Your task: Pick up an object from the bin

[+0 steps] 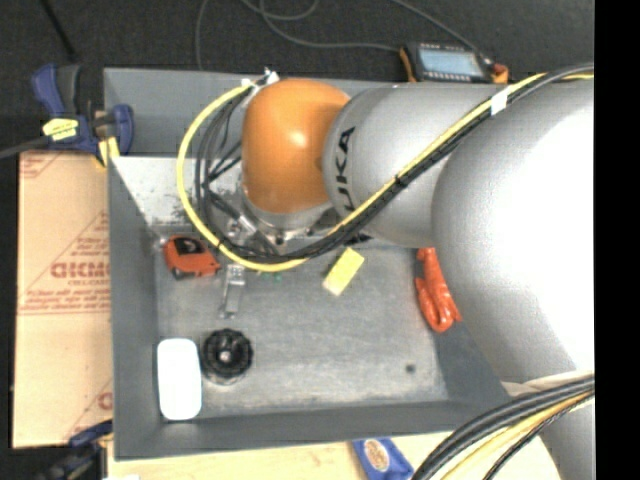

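The grey metal bin (330, 363) is seen from above, and the arm (480, 198) is stretched into it from the right, over the upper half of the bin. An orange cover (285, 148) is fixed at the wrist, and a yellow cable (470, 128) is led along the arm and looped around this cover. Below the cover the end effector (231, 306) is pointed down at the left half of the bin floor. Whether it is spread or pressed together cannot be told, because it is seen only as a narrow grey part under the wrist. It is placed over a bare part of the floor, between two things. A small orange thing (188, 258) with a dark part lies just beside it, toward the upper left, close to the left wall. A black round thing (226, 353), like a knob or a cap, lies near it on the lower side, apart from it. Just left of the black round thing, almost touching it, a white oblong thing (178, 378) with rounded corners is laid near the lower left corner. A yellow block (343, 271) is found right of the end effector, near the middle of the bin and partly under the arm. An orange-red long thing (435, 293) is laid further right, next to the arm.
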